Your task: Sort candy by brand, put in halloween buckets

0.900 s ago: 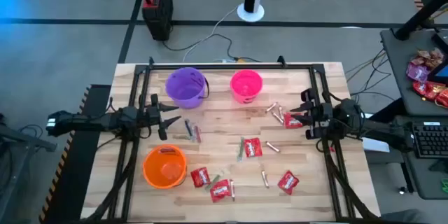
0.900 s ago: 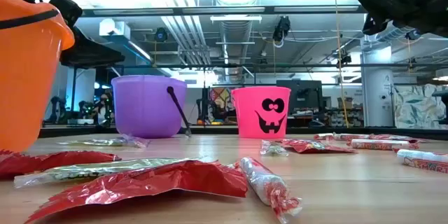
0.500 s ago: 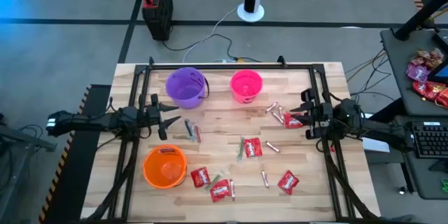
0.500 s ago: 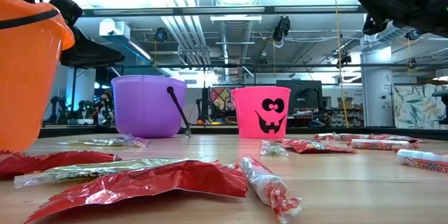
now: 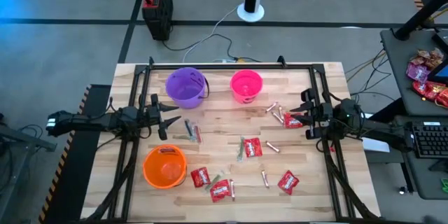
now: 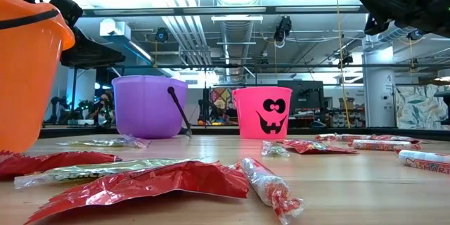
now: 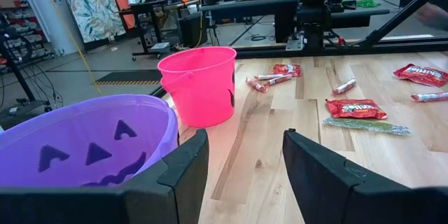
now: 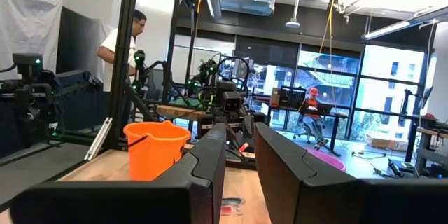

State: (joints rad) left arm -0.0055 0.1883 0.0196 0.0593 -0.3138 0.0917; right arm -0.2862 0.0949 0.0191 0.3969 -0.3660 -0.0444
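Three halloween buckets stand upright on the wooden table: purple (image 5: 186,86) and pink (image 5: 246,85) at the far side, orange (image 5: 165,166) near the front left. Candy lies loose on the boards: red packets (image 5: 200,177) (image 5: 288,181) (image 5: 253,147), tan sticks (image 5: 275,112) and a green stick (image 5: 241,148). My left gripper (image 5: 168,122) hovers open and empty between the purple and orange buckets, its fingers (image 7: 189,164) level and pointing toward the table's right. My right gripper (image 5: 306,115) hangs above the table beside a red packet (image 5: 292,120), with a narrow empty gap (image 8: 240,133) between its fingers.
A black metal frame (image 5: 231,64) borders the table. A pile of red and purple bags (image 5: 428,77) and a keyboard (image 5: 428,140) sit on a side desk to the right. A person (image 8: 122,42) stands in the room beyond the table.
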